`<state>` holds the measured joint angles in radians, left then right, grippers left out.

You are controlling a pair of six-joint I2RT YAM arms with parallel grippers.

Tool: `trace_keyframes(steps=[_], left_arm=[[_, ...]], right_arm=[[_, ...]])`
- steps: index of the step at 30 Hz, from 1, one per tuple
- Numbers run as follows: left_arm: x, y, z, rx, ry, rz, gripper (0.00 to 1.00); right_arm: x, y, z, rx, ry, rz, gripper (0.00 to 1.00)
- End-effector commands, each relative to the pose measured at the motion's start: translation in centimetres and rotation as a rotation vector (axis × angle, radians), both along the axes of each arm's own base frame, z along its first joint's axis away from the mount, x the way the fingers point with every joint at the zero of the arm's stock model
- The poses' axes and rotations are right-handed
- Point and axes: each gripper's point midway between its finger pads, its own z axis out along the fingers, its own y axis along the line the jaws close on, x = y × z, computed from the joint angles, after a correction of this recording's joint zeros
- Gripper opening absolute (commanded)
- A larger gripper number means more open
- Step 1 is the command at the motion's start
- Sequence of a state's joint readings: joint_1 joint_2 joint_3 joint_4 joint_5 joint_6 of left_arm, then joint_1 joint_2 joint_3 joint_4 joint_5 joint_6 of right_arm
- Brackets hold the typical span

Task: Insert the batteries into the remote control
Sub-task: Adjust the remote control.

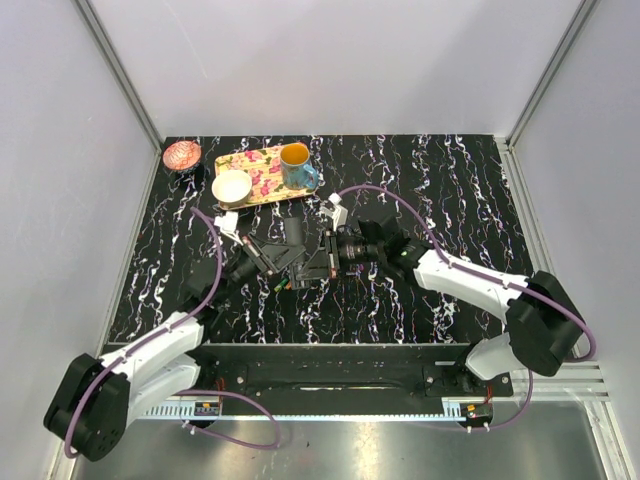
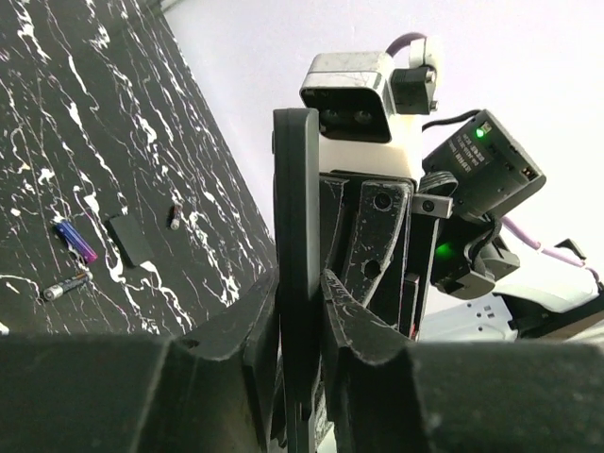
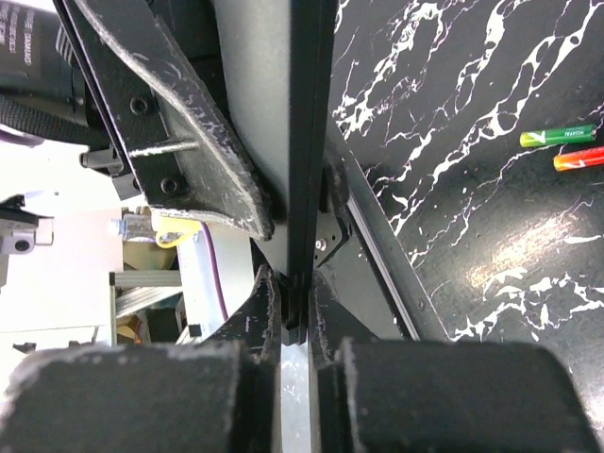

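Note:
The remote control (image 2: 296, 208) is a flat black slab held edge-on above the table's middle (image 1: 300, 250), between both arms. My left gripper (image 2: 300, 293) is shut on one end, its fingers pressed against both faces. My right gripper (image 3: 297, 293) is shut on the thin edge of the other end of the remote control (image 3: 310, 132). Both grippers meet mid-table, left gripper (image 1: 272, 256) and right gripper (image 1: 328, 254). Batteries lie loose on the black marbled table: a blue-purple one (image 2: 75, 241), an orange-tipped one (image 2: 64, 286), a small one (image 2: 175, 217), a green one (image 3: 557, 136) and a red-orange one (image 3: 578, 159).
A floral yellow tray (image 1: 265, 178) stands at the back left with a blue mug (image 1: 297, 166) and a white bowl (image 1: 232, 186). A pink bowl (image 1: 182, 155) sits in the back left corner. A small flat black piece (image 2: 130, 241) lies near the batteries. White walls enclose the table.

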<state>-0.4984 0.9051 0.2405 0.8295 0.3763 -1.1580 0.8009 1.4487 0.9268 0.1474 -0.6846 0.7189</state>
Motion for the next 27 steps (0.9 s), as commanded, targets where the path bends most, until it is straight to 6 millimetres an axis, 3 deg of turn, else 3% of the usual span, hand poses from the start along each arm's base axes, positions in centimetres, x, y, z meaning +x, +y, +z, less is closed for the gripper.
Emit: trace_keyframes(steps=[1,7,13,22,27], left_arm=[[-1.7,-1.4,4.0,-0.016,-0.143,-0.140,0.27],[-2.0,-1.6,3.7,-0.007,-0.134,-0.189,0.35],[-2.3,-1.5,3.7,0.012,-0.145,-0.205,0.23],[-3.0,-1.6,3.3,0.043,-0.157,-0.255,0.36],[-3.3,-1.6,3.2,0.045,-0.161,-0.267,0.36]], right_arm=[[-1.6,-0.2,2.3,0.030,-0.045,0.077,0.00],[-2.2,-0.7,2.7,0.024,-0.056,0.107,0.00],[-2.3,-1.1,2.8,0.014,-0.071,0.113,0.00],[-2.6,-1.5,2.3,-0.012,-0.060,0.142,0.00],[-2.6,-1.6,2.4,-0.013,-0.059,0.149,0.00]])
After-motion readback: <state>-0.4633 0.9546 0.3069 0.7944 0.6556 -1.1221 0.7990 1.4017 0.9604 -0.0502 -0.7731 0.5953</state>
